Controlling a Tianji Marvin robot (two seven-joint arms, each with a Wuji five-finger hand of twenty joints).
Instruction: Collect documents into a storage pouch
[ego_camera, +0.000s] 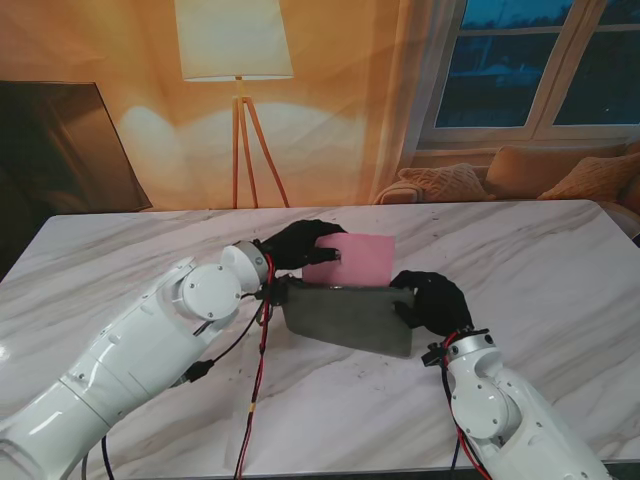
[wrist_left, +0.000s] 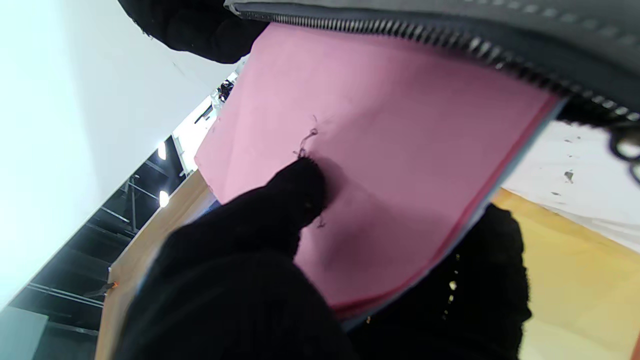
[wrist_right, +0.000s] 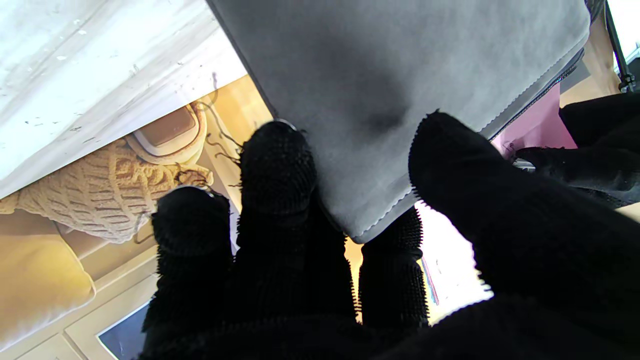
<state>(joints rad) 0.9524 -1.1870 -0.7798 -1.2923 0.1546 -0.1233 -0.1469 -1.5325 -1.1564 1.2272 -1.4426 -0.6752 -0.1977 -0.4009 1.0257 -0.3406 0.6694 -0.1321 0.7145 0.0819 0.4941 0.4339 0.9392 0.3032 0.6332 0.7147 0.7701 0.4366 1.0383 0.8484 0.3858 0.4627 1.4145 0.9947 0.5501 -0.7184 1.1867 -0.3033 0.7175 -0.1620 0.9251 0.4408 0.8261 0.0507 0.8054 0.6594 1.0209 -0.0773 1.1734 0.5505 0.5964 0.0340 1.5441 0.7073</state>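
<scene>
A grey zip pouch (ego_camera: 350, 318) is held tilted above the table's middle, its open mouth facing away from me. My right hand (ego_camera: 432, 300), in a black glove, is shut on the pouch's right corner; the right wrist view shows the thumb (wrist_right: 450, 165) on the grey felt (wrist_right: 400, 75) and fingers behind it. My left hand (ego_camera: 300, 243) is closing on a stack of pink sheets (ego_camera: 352, 258) whose lower edge sits inside the pouch mouth. In the left wrist view a fingertip (wrist_left: 300, 185) presses the pink paper (wrist_left: 390, 150) just below the zipper (wrist_left: 425, 37).
The white marble table (ego_camera: 540, 260) spreads out on all sides. Behind it stand a floor lamp (ego_camera: 236, 50), a dark screen (ego_camera: 60, 150) at the far left and a sofa with cushions (ego_camera: 500, 180) under the window.
</scene>
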